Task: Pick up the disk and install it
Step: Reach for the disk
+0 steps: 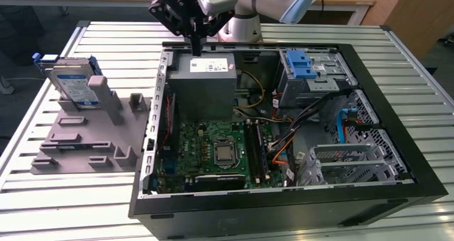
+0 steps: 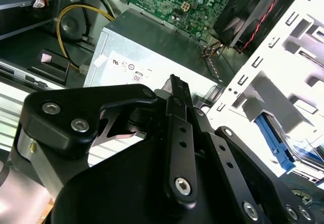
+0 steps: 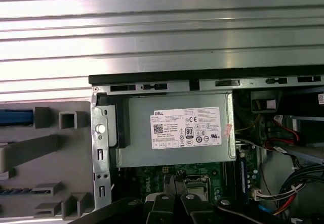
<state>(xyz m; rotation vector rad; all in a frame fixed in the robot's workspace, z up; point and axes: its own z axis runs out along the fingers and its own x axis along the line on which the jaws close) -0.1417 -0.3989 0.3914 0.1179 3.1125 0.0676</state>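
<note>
The disk is silver with a white-and-blue label and a blue bracket. The circuit board is green, the case black, and the surface silver with ribbed stripes.

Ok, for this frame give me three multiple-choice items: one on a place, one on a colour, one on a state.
1. Where is the disk?
A) standing in the grey fixture beside the computer case
B) flat inside the case
C) in the gripper

2. The bracket framing the disk is:
A) red
B) blue
C) yellow

3. The gripper is:
A) shut on the disk
B) wide open
C) shut and empty

Answers:
1 A: the disk stands in the fixture, at the exterior view's left of the case.
2 B: blue plastic edges it.
3 C: the fingers are together with nothing between them, above the power supply.
</note>
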